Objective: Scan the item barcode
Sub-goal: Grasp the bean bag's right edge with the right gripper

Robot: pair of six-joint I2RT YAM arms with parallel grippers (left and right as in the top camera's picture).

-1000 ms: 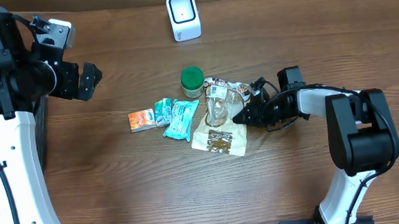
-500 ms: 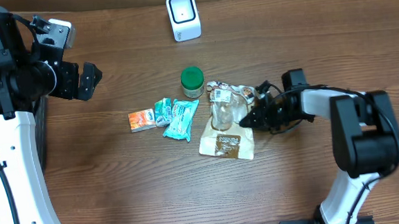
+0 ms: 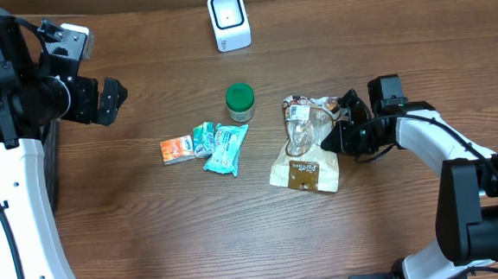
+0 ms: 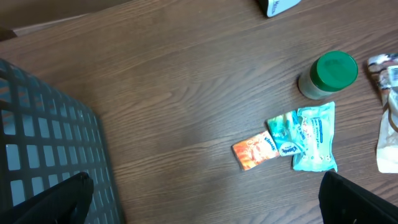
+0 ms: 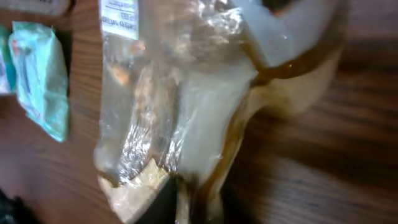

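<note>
Clear bag (image 5: 186,106) fills most of frame, very close, blurred. Crinkled film, pale crumbly contents showing through, tan opaque band curving along right and lower edge. White label (image 5: 121,15) at bag's top left, print too blurred to read. Teal packet (image 5: 37,74) at left edge, just beside bag, lying on wooden table (image 5: 348,162). Dark gripper finger (image 5: 163,204) at bottom edge, against bag's lower end; whether it pinches the film, cannot tell.

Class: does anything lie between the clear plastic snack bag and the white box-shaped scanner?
Nothing visible does. Only wooden table shows between the clear plastic snack bag and the white box-shaped scanner; the green-lidded jar stands just left of that line.
</note>
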